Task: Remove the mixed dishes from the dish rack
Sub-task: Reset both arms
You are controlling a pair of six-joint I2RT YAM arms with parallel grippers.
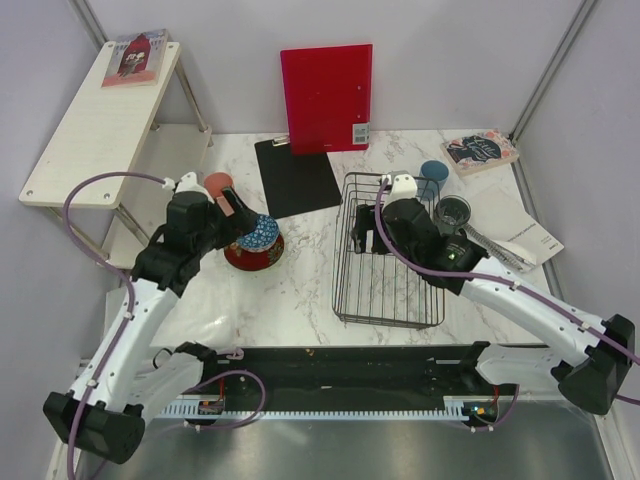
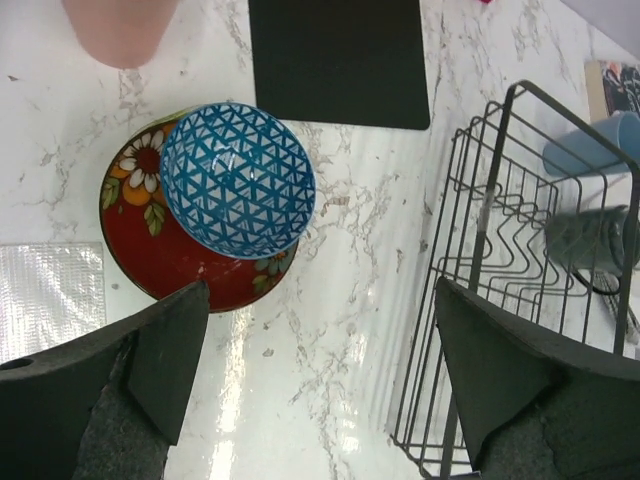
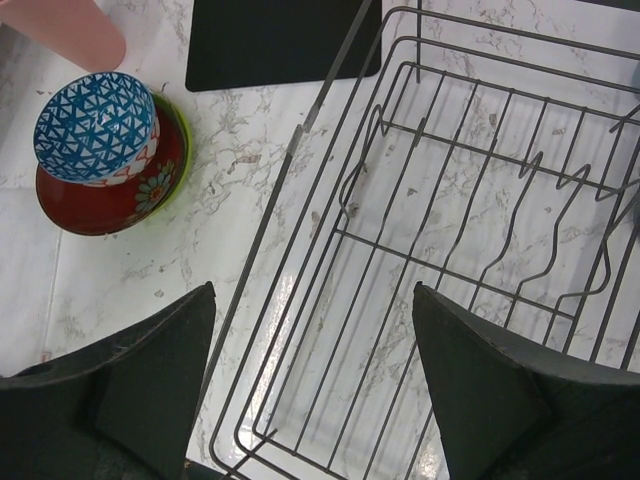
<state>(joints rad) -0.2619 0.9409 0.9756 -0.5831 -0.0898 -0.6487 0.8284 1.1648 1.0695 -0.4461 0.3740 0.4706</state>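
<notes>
On my left: bowl (image 2: 237,180) on plate (image 2: 160,265). On my right: dish rack (image 1: 341,250). Mat (image 1: 297,177) behind, between them. Cup (image 1: 217,183) just behind plate.

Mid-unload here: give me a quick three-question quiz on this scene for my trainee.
1. True or false: the blue bowl sits on the red plate.
2. The left hand is: A) open, B) shut on the bowl, C) shut on the plate.
3. What colour is the cup nearest the plate?
Key: 1 true; 2 A; 3 pink.
</notes>
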